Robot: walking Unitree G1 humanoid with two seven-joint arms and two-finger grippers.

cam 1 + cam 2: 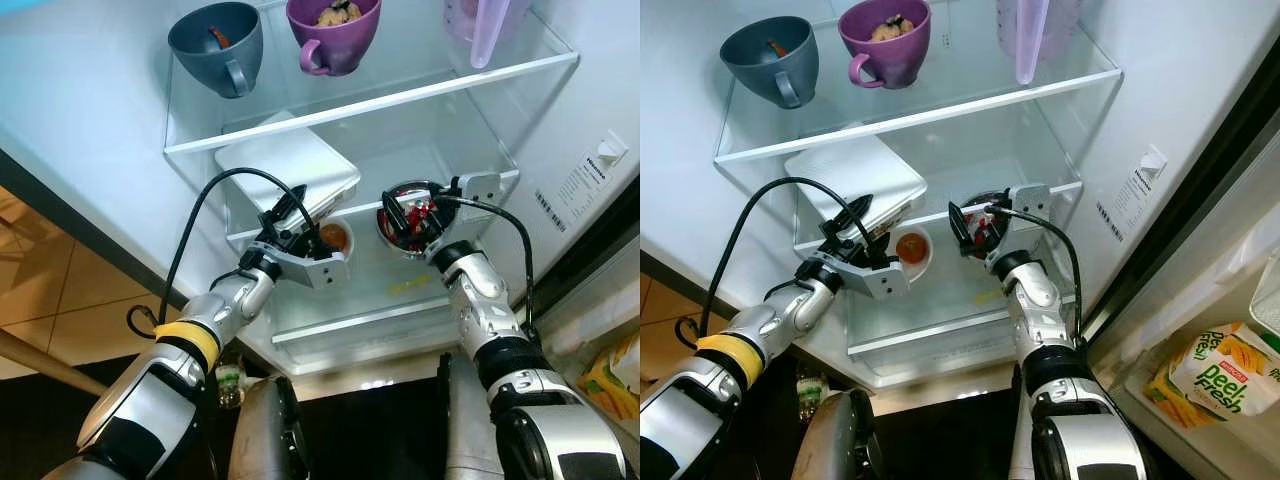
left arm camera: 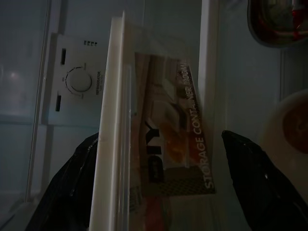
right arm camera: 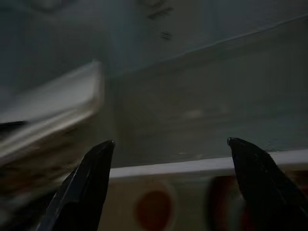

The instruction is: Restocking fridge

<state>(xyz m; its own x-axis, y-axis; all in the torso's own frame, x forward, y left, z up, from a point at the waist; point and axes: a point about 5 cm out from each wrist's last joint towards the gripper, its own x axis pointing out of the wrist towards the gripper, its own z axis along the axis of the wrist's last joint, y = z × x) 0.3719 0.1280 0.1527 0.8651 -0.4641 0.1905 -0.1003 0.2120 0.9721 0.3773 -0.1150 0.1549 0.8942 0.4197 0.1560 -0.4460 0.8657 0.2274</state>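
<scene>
On the fridge's middle glass shelf lies a flat white storage container (image 1: pixel 285 165), its printed label facing my left wrist camera. My left gripper (image 1: pixel 293 213) is open at the container's front edge, one black finger on either side of it (image 2: pixel 159 137). Just right of it sit a small white bowl of orange sauce (image 1: pixel 335 238) and a steel bowl of red food (image 1: pixel 412 245). My right gripper (image 1: pixel 408 215) hovers open over the steel bowl with nothing between its fingers (image 3: pixel 169 143).
The upper glass shelf (image 1: pixel 400 100) carries a grey mug (image 1: pixel 215 45), a purple mug of food (image 1: pixel 333 35) and a lilac pitcher (image 1: pixel 485 25). A juice carton (image 1: pixel 1220 375) lies at lower right. A small bottle (image 1: pixel 230 380) stands low between my arms.
</scene>
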